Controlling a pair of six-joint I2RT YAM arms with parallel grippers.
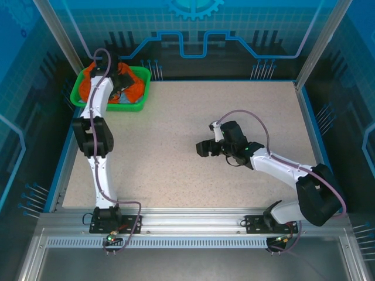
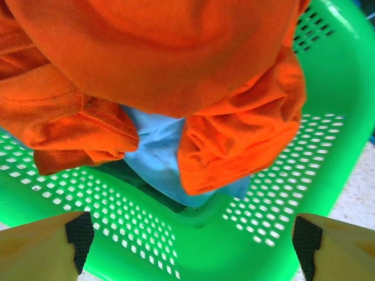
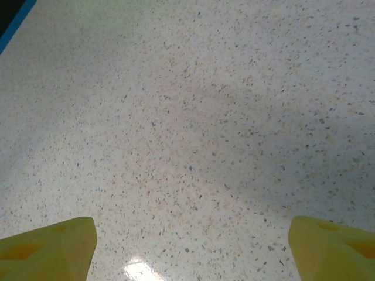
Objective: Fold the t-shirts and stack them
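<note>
Just beyond the left pincer [image 2: 192,249] lies the orange t-shirt [image 2: 164,52].

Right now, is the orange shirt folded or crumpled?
Crumpled: the orange shirt lies bunched in the green basket, over the pale blue shirt.

Probably a robotics lab: speckled table [image 1: 176,134] enclosed by aluminium frame [image 1: 187,220] and blue printed panels [image 1: 252,23].

A green perforated basket [image 1: 137,106] sits far left on the speckled table [image 1: 193,117]
</note>
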